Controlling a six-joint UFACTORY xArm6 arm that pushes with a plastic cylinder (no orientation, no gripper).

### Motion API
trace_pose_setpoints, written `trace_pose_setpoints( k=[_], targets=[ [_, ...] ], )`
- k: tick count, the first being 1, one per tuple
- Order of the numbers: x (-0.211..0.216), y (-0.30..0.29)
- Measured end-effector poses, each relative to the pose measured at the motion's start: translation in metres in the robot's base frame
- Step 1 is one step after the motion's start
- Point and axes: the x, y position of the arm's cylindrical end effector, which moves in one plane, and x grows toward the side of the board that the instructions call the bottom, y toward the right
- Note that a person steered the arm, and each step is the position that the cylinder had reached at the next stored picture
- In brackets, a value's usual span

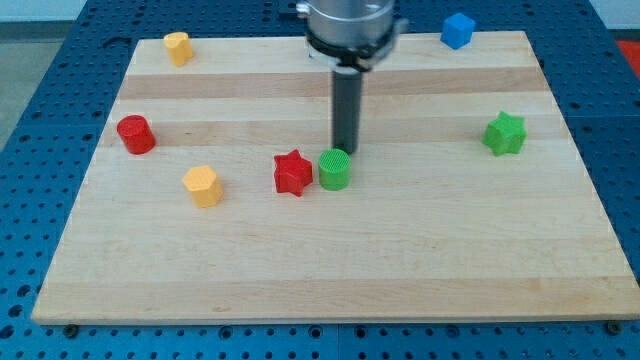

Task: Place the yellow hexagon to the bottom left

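The yellow hexagon [202, 186] sits on the wooden board [330, 260], left of centre. My tip [345, 152] is at the middle of the board, just above the green cylinder [335, 170] and touching or nearly touching its top edge. The red star [293, 173] stands right beside the green cylinder on its left, between it and the yellow hexagon. My tip is well to the right of the yellow hexagon.
A red cylinder [135, 134] is at the left edge. A second yellow block [178, 48] is at the top left corner. A blue cube [457, 30] is at the top edge, right. A green star [505, 134] is at the right.
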Motion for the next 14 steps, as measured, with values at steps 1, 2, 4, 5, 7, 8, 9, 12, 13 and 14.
trace_pose_setpoints(
  k=[1,2,4,5,7,8,9,12,13,14],
  targets=[
    [-0.014,-0.059],
    [0.004,-0.104],
    [0.060,-0.140],
    [0.092,-0.162],
    [0.114,-0.177],
    [0.106,-0.180],
    [0.117,-0.201],
    [0.125,-0.230],
    [0.083,-0.224],
    [0.037,-0.205]
  ],
)
